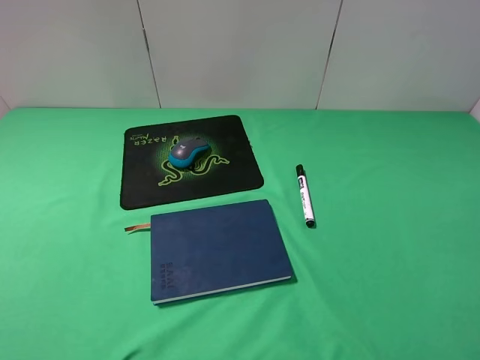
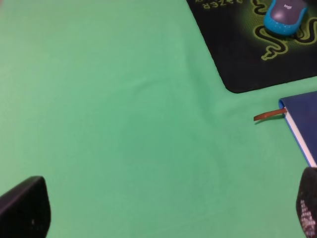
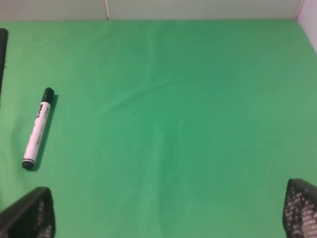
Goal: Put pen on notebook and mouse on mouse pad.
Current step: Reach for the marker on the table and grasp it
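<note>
The grey and teal mouse (image 1: pixel 187 152) sits on the black mouse pad (image 1: pixel 225 180), over its green snake emblem; the left wrist view catches the mouse (image 2: pixel 285 15) and the mouse pad (image 2: pixel 237 54) too. In front of the pad lies the closed navy notebook (image 1: pixel 217 249) with its tan ribbon (image 1: pixel 136 226) sticking out to the left. The white pen (image 1: pixel 304 196) with a black cap lies on the green cloth, right of the notebook and apart from it. Neither gripper shows in the high view. My left gripper (image 2: pixel 163 210) and my right gripper (image 3: pixel 168 213) are both open and empty above bare cloth. The pen (image 3: pixel 37 130) lies beyond one right fingertip (image 3: pixel 29 215).
A green cloth (image 1: pixel 390 285) covers the whole table, with a pale panelled wall (image 1: pixel 240 52) behind it. The notebook's corner (image 2: pixel 302 124) and ribbon (image 2: pixel 270 115) lie near one left fingertip (image 2: pixel 308 208).
</note>
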`<state>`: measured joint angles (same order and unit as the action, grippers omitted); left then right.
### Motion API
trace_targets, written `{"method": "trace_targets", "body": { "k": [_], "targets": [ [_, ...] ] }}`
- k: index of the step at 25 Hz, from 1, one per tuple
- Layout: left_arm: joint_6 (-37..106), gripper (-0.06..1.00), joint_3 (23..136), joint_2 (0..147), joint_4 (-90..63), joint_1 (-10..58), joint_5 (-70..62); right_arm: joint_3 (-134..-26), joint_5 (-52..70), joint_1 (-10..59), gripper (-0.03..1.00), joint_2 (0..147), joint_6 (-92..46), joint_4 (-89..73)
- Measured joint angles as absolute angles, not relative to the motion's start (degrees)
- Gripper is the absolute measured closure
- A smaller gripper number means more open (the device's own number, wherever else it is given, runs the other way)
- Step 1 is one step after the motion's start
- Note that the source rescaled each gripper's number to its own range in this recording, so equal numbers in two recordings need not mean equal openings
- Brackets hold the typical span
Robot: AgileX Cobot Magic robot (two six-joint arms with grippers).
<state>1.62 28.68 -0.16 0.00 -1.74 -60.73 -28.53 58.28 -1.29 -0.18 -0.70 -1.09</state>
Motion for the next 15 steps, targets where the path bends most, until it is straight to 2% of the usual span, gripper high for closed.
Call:
{"method": "trace_targets", "body": {
  "k": [15],
  "targets": [
    [1.6,-0.05,28.7,-0.2,0.0,-1.7,-60.7,-28.5,58.3,-1.3,-0.03,-0.2,-0.7,-1.2]
  ]
}}
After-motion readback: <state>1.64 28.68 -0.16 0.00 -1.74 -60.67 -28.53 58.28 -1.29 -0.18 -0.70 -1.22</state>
